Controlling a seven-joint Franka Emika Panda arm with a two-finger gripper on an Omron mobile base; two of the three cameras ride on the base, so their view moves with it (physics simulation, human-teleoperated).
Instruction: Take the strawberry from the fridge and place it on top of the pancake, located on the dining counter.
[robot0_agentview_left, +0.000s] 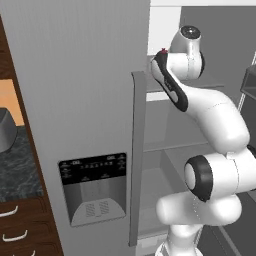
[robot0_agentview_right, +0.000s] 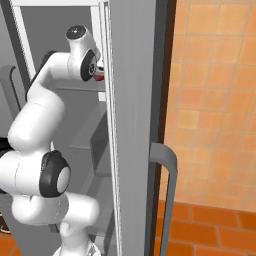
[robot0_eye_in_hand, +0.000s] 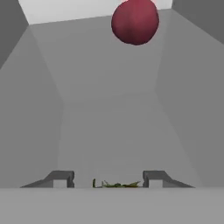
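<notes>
Where the arm reaches: into the upper part of the open fridge (robot0_agentview_left: 90, 100), between its two doors, hand up at a glass shelf (robot0_eye_in_hand: 109, 131).
Gripper (robot0_eye_in_hand: 108, 179): fingers drawn partway in, low over the shelf; I cannot tell whether they actually pinch anything.
Strawberry (robot0_eye_in_hand: 116, 184): just its green leafy top shows, sitting between the fingertips.
Maroon fruit (robot0_eye_in_hand: 134, 21): round, farther back on the same shelf, well apart from the fingers.
Left door: shut, black dispenser panel (robot0_agentview_left: 94, 187) facing out.
</notes>
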